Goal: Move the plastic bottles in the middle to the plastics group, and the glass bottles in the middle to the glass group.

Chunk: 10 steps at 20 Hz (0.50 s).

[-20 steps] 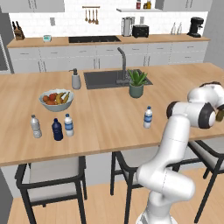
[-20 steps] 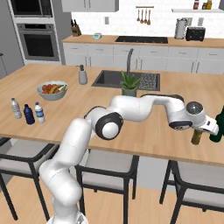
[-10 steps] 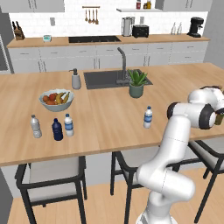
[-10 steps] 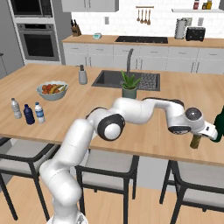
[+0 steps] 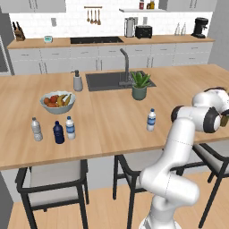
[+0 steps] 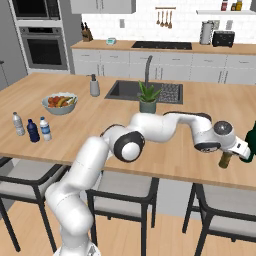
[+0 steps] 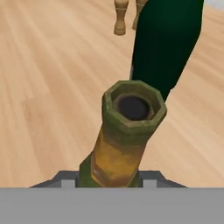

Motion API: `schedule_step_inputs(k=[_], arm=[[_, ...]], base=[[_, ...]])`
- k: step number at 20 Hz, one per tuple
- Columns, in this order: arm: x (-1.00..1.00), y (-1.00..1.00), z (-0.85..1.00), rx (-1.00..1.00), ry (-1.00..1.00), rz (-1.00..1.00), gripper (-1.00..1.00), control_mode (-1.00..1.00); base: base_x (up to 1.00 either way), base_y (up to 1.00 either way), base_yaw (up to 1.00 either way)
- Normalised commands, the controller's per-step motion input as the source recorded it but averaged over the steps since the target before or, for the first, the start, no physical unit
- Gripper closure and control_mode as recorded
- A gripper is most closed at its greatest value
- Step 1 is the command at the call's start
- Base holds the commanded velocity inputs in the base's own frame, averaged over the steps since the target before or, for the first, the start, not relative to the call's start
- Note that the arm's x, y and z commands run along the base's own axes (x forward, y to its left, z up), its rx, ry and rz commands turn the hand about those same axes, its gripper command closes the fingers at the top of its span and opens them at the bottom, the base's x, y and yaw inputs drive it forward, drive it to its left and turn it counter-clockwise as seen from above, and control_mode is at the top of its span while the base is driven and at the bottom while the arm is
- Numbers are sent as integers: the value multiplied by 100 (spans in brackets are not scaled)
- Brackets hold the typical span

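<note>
Seemingly upright olive-brown glass bottle (image 7: 131, 131), open mouth toward the camera.

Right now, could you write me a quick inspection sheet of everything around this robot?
Surface: wooden island counter, with sink.
Job's things: olive-brown glass bottle in the pincer, beside dark green bottle; one water bottle mid-counter, another by navy bottle and grey-labelled bottle.
Clutter: fruit bowl, potted plant, soap dispenser, wooden shakers.
Pincer: shut on the olive-brown bottle.
Cables: nothing seen.
Surroundings: stools, wall oven.
</note>
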Motion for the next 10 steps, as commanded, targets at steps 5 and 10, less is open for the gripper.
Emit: schedule_step_inputs(k=[5, 10], arm=[[1, -16, 0, 4, 0, -2, 100, -100], [0, 13, -37, 0, 3, 0, 100, -100]], base=[[0, 0, 0], [0, 0, 0]])
